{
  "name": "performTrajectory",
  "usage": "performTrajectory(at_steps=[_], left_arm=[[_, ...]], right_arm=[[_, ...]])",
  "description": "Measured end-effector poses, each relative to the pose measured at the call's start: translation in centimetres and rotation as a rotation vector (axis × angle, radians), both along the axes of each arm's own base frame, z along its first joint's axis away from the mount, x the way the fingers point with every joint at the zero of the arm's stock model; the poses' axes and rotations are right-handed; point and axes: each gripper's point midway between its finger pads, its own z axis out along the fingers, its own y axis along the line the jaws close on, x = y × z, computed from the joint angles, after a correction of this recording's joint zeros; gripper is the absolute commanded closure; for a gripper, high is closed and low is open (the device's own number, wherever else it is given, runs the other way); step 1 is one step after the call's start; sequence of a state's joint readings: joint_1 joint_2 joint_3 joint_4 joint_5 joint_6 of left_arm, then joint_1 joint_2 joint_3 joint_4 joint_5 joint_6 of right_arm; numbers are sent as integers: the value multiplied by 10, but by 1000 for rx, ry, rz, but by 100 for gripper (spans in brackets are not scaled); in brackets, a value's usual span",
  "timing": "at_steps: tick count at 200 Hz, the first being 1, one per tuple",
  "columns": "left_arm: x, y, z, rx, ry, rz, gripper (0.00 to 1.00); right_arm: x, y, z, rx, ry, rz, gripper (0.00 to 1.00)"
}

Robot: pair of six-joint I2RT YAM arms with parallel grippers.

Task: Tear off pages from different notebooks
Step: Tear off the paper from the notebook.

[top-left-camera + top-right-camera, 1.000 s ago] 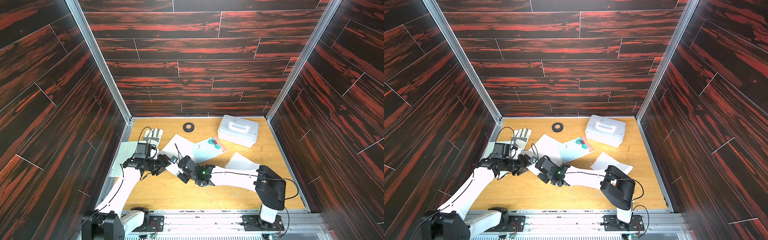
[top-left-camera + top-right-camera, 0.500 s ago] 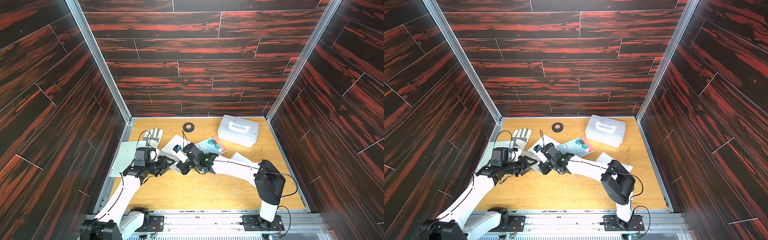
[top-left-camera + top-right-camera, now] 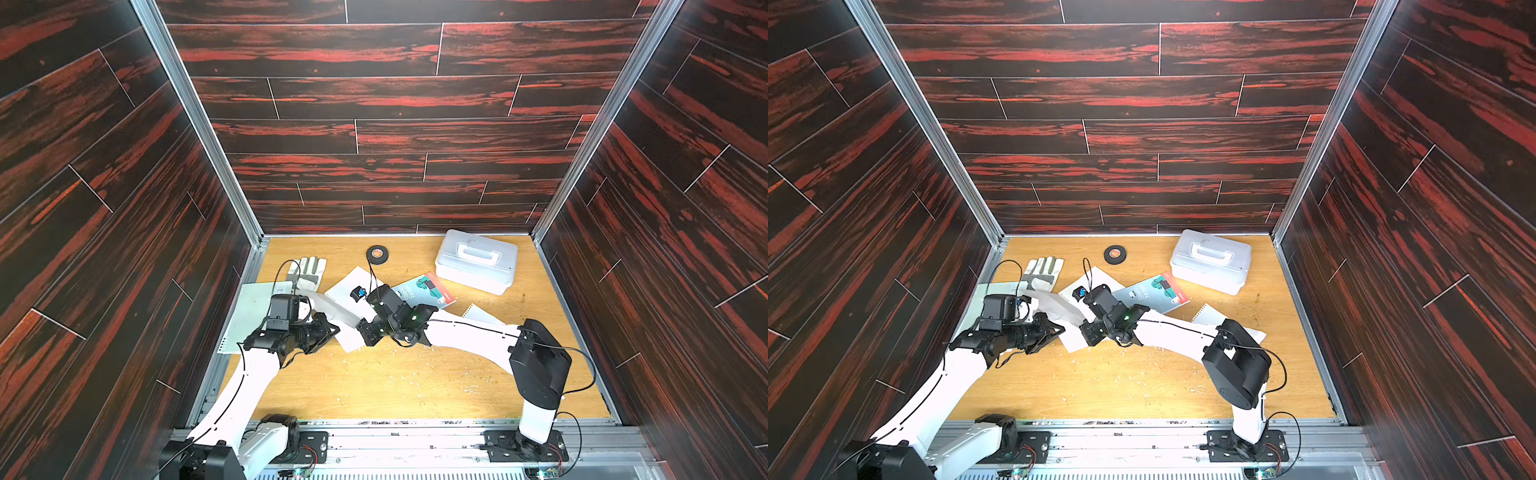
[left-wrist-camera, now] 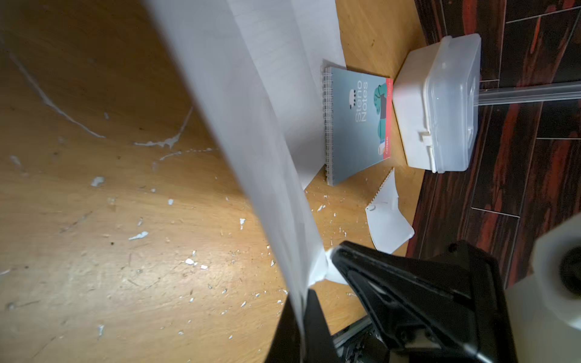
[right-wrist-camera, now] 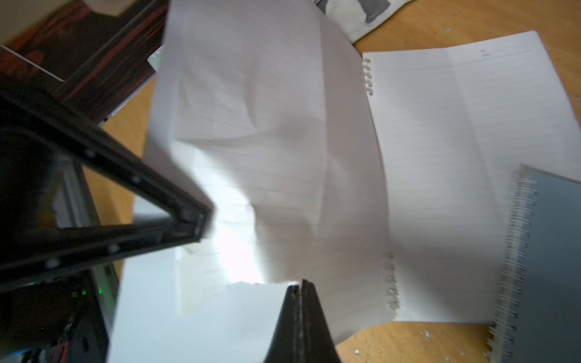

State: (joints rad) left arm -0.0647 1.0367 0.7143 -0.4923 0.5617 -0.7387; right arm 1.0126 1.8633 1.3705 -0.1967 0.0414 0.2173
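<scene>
We see the page (image 5: 267,141) white, lined, creased, bowed up between the grippers. The right gripper (image 5: 298,284) pinches its edge, jaws together; the left gripper (image 4: 303,301) is clamped on another edge. The notebook (image 5: 456,157) lies open just beyond the right gripper.

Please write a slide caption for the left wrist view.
Left gripper and right gripper pinch one white page; Steno Notes notebook lies beyond.

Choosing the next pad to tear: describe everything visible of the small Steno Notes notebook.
The notebook lies closed and flat on the wooden table. Grey-blue cover, teal shapes, red band on one edge, wire spiral on the opposite. The spiral side overlaps a lined white sheet; the plastic box sits close by the red band.
</scene>
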Motion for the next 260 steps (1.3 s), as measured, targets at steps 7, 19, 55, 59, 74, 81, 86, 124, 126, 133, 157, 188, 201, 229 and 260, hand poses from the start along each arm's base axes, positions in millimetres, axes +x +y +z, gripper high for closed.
performTrajectory(at_steps=[7, 19, 55, 59, 74, 81, 86, 124, 126, 133, 157, 188, 201, 229, 260], left_arm=[[0, 2, 1, 9, -3, 2, 45], [-1, 4, 2, 15, -3, 6, 40], [0, 4, 1, 12, 1, 15, 22], [0, 4, 1, 12, -2, 13, 22], [0, 4, 1, 7, -2, 15, 22], [0, 3, 1, 5, -3, 14, 22], [0, 3, 1, 2, -4, 13, 22], [-4, 0, 0, -20, -14, 6, 25], [-4, 0, 0, -21, -14, 5, 25], [-5, -1, 0, -25, -16, 3, 27], [-6, -2, -1, -38, -21, 1, 36], [-5, -4, -2, -56, -32, 4, 74], [-4, -5, -2, -68, -33, 7, 92], [0, -6, -5, -77, -25, 7, 100], [-3, -2, -14, -40, -3, 9, 100]], right_arm=[[2, -2, -1, -9, -2, -8, 100], [4, -5, -3, -17, -3, -17, 100], [4, -5, -3, -15, 2, -14, 100], [3, -5, -3, -15, 4, -12, 100], [3, -5, -3, -14, 5, -11, 100], [3, -5, -3, -14, 6, -11, 100], [3, -5, -3, -14, 6, -13, 100], [17, -5, -5, 0, 58, -60, 100], [18, -5, -6, 3, 63, -65, 100], [25, -7, -7, 12, 84, -83, 100], [49, -22, -16, 44, 172, -154, 100], [68, -34, -13, 102, 240, -209, 100], [65, -32, -12, 113, 256, -203, 100], [58, -31, -17, 107, 274, -195, 100], [58, -38, -28, 74, 269, -221, 73]])
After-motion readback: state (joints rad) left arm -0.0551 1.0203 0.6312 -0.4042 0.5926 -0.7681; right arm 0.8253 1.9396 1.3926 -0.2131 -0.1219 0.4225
